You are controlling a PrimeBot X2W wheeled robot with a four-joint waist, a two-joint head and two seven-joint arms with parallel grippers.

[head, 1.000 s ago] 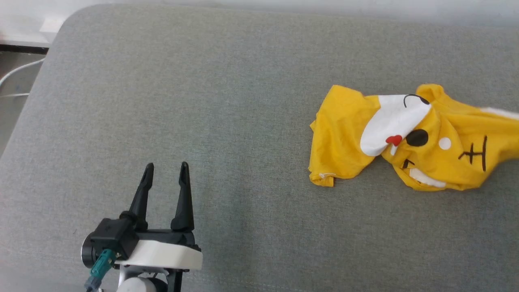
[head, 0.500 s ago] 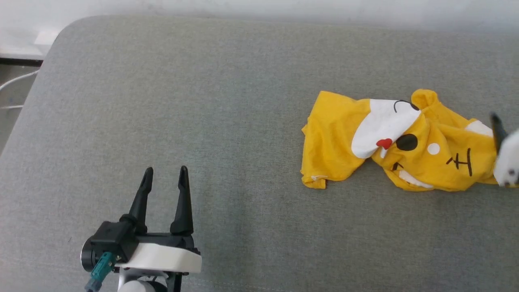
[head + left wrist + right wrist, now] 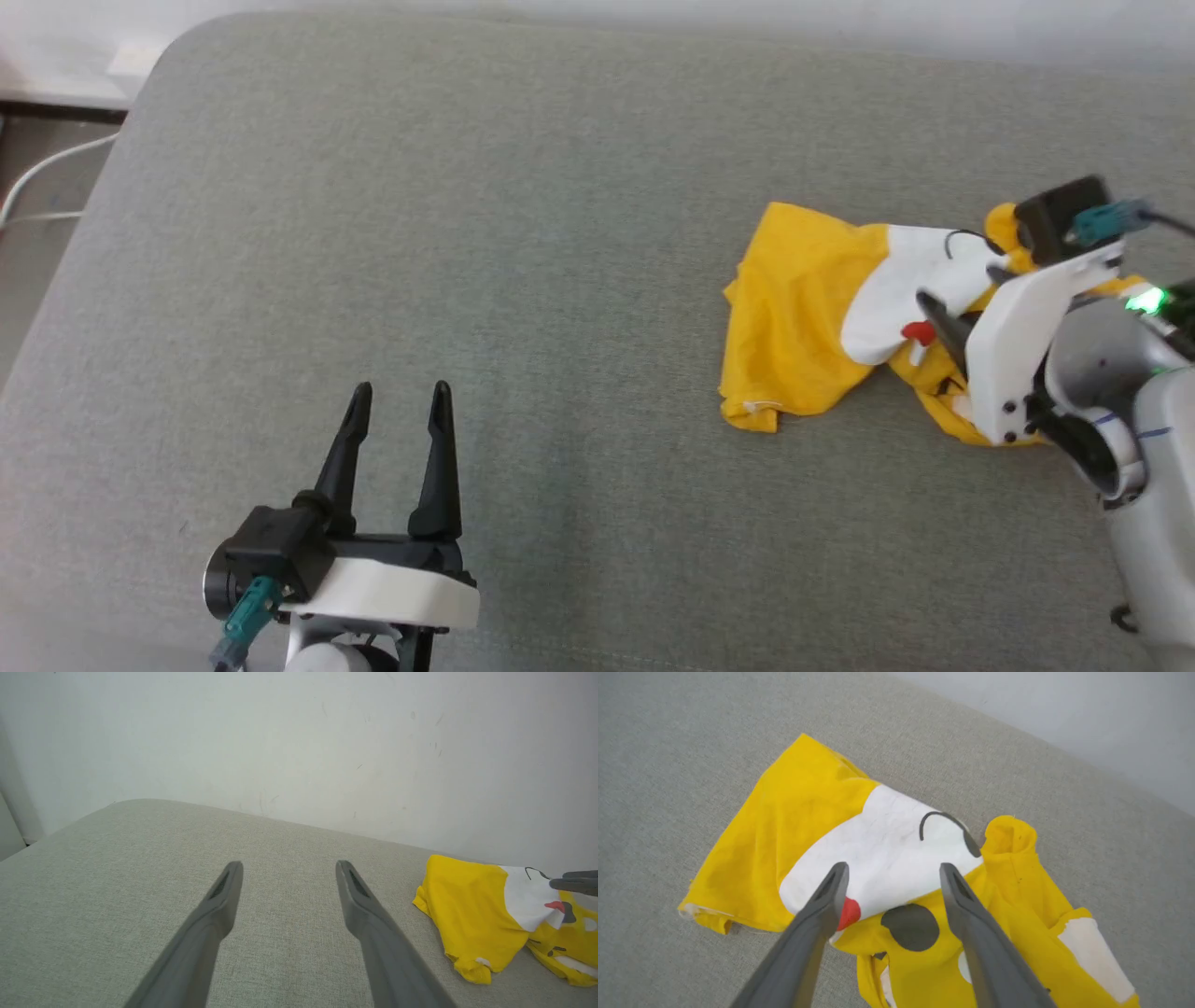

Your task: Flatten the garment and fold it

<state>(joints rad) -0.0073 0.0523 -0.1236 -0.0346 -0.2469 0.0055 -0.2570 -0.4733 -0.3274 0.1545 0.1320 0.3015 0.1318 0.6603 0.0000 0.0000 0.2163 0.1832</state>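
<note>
1. Since a second ago the right gripper (image 3: 957,287) has swung in over the yellow tiger-print T-shirt (image 3: 803,317) and its jaws have parted wide, holding nothing; the left gripper (image 3: 401,386) has kept its jaws open and empty.
2. Crumpled on the grey cushion (image 3: 467,233), the shirt lies directly under the right jaws, and well off to the right of the left jaws.
3. Step in hand, I judge: flattening, at a re-grip; folding not yet begun.
4. Next move calls for pinching a single layer at a hem or sleeve edge, then a spreading pull; the left gripper probably must come across.
5. Right wrist view shows the white patch (image 3: 887,840) between the fingertips and an upstanding yellow fold (image 3: 1008,840) just beyond them, which still shows in the head view beside the black wrist camera; left wrist view shows one right fingertip over the patch, touching or not I cannot tell.
</note>
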